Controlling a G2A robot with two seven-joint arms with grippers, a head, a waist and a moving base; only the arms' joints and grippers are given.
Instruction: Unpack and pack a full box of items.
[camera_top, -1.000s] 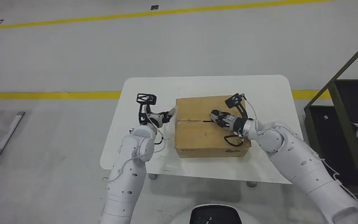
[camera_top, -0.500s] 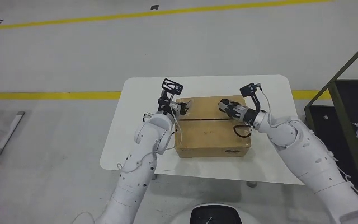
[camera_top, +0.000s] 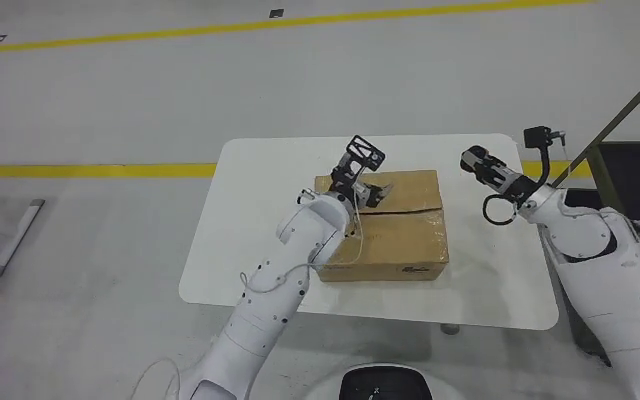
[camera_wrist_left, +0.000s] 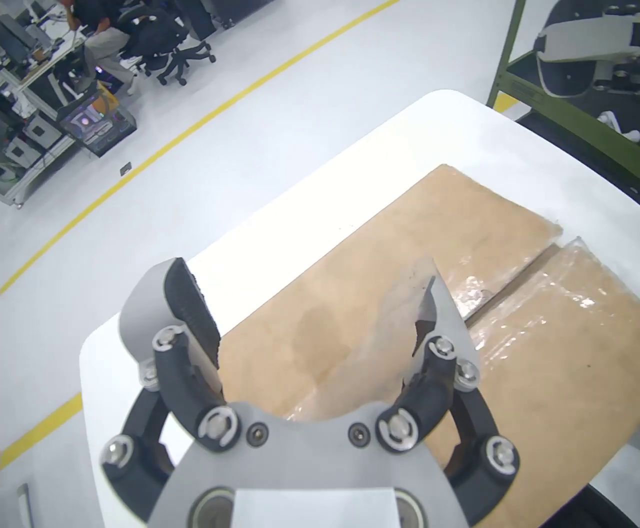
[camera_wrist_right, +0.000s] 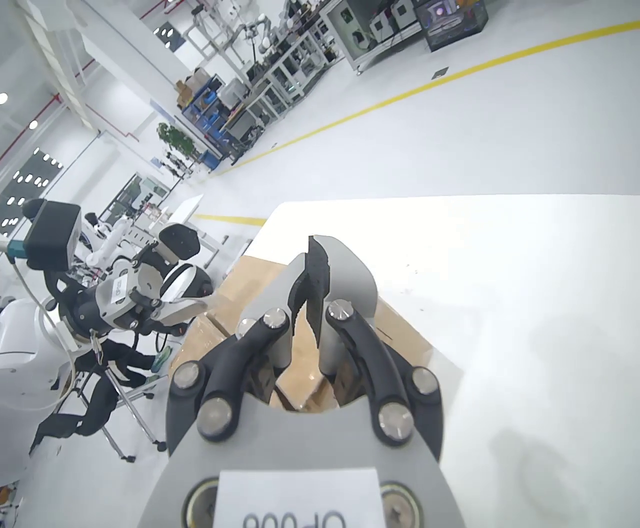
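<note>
Seen from above: box (camera_top: 400, 235) closed, flaps down, mid-way across the white table (camera_top: 480, 295). Left gripper (camera_top: 375, 190): hangs over the box's far-left part, jaws spread wide, holding nothing. Right gripper (camera_top: 478, 162): sits off the box, above bare table at the far right.

Added by the left wrist: glossy clear tape (camera_wrist_left: 525, 295) along the flap seam. Added by the right wrist: fingers pressed together on nothing.

Around: green rack (camera_top: 600, 150) right of the table, yellow floor line (camera_top: 100, 170) to the left. In the way from above: left arm across the box's near-left corner.
</note>
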